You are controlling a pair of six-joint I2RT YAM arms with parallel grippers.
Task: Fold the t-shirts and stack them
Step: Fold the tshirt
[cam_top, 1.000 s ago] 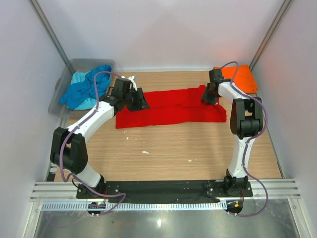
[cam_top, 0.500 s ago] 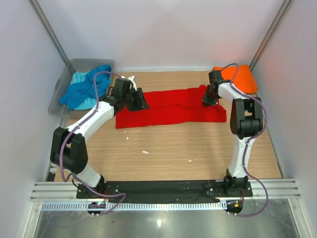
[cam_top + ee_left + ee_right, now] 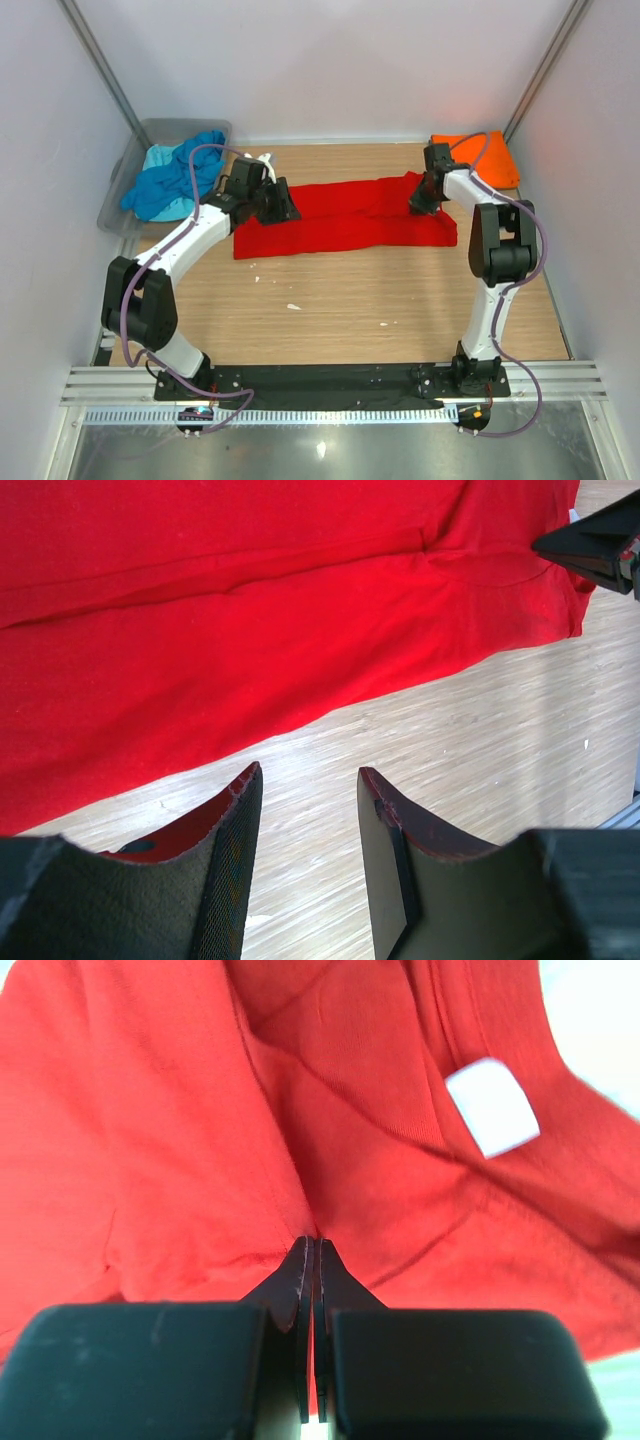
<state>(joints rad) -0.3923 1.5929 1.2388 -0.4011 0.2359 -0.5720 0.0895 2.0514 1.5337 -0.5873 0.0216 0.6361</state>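
A bright red t-shirt (image 3: 345,215) lies as a long band across the table's far half. My right gripper (image 3: 422,203) sits at the band's right end, and its jaws are shut on a pinch of red cloth (image 3: 312,1245), beside the white neck label (image 3: 492,1105). Over the shirt's left end my left gripper (image 3: 285,207) is open. Its fingertips (image 3: 245,790) hang over bare wood just off the red hem (image 3: 250,670), holding nothing. An orange t-shirt (image 3: 485,155) lies folded at the far right corner. Blue and pale turquoise t-shirts (image 3: 175,180) are heaped at the far left.
The blue and turquoise shirts fill a grey translucent tub (image 3: 150,128) at the table's far left corner. Small white scraps (image 3: 293,306) dot the wood in front of the red shirt. White walls close in on both sides and at the back.
My right gripper has closed on the red cloth, and the right arm has shifted slightly to the right. The left arm and gripper have not moved.
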